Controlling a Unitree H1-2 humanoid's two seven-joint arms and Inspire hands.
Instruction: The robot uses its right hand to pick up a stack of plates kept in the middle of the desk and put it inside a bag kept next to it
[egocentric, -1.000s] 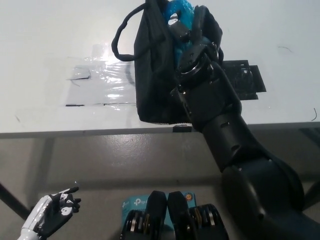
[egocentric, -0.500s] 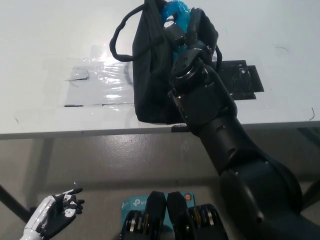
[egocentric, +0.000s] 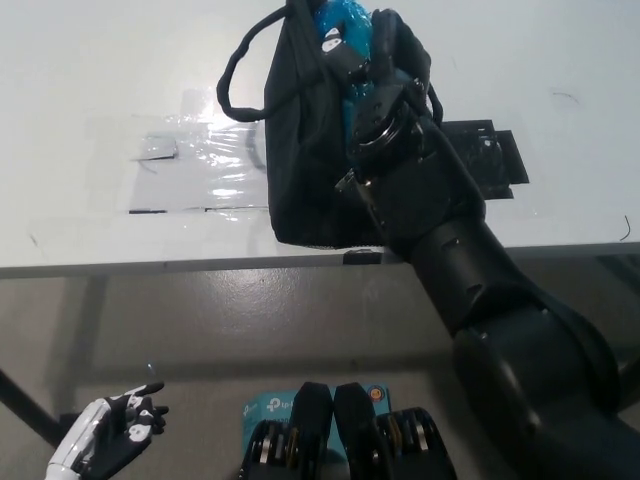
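A black bag stands on the white desk near its front edge, its mouth open at the top. Blue plates show inside the bag's mouth. My black right hand reaches into the bag's opening against the blue plates; its fingers are mostly hidden by the bag and the plates, so its hold is unclear. My white left hand rests low at the lower left, below the desk, fingers apart and holding nothing.
A clear taped patch lies on the desk left of the bag. A black flat piece lies to the bag's right. The bag's strap loops out to the left. Below the desk edge is grey floor.
My right hand has risen a little at the bag's mouth, opening its fingers at the blue plates. The left hand has sunk slightly lower.
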